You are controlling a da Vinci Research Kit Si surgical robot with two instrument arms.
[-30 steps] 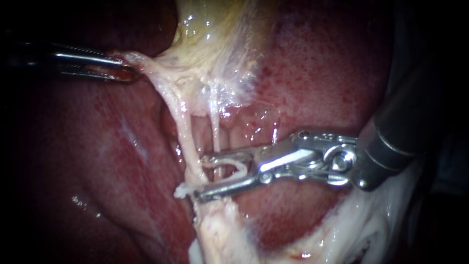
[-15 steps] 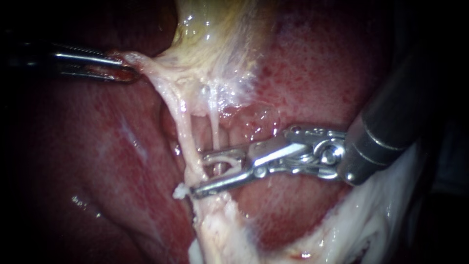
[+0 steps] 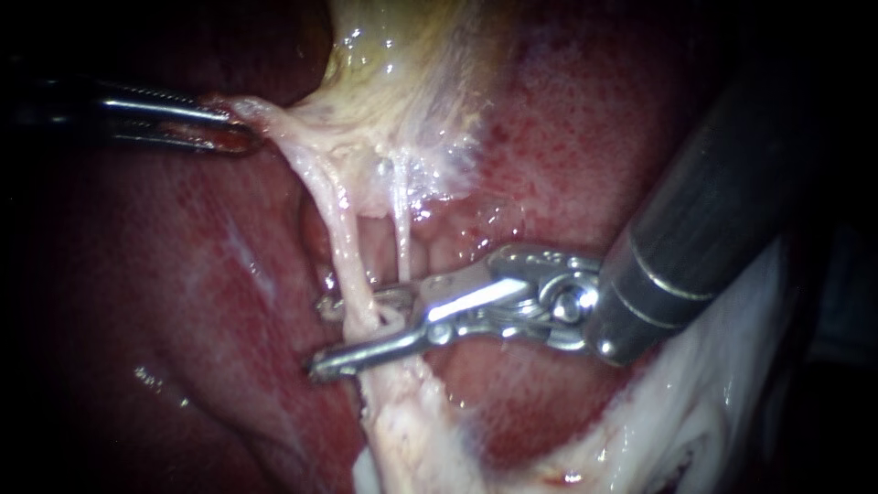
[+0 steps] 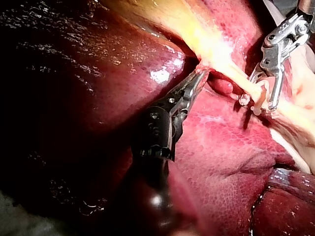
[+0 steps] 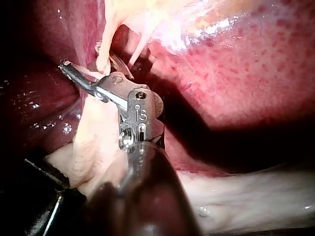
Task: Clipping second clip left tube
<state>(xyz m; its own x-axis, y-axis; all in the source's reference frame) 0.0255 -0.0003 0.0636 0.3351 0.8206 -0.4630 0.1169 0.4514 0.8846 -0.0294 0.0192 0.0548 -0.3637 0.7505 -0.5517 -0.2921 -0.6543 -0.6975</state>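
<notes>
Dark red, mottled liver (image 3: 585, 128) fills the background, its left side lost in shadow. Yellowish gallbladder (image 3: 412, 73) lies over the liver's upper middle, cut off above. Right instrument (image 3: 322, 337), its shaft cut off at upper right, holds its jaws moderately apart astride the left tube (image 3: 343, 238), low on that tube. The far jaw is partly hidden behind the tube, and contact cannot be made out. Left instrument (image 3: 233, 128), its shaft swallowed by darkness, has its jaws closed on the gallbladder's pale, taut margin. Thinner right tube (image 3: 402, 238) runs just beside the left tube, its lower end hidden behind the jaws.
</notes>
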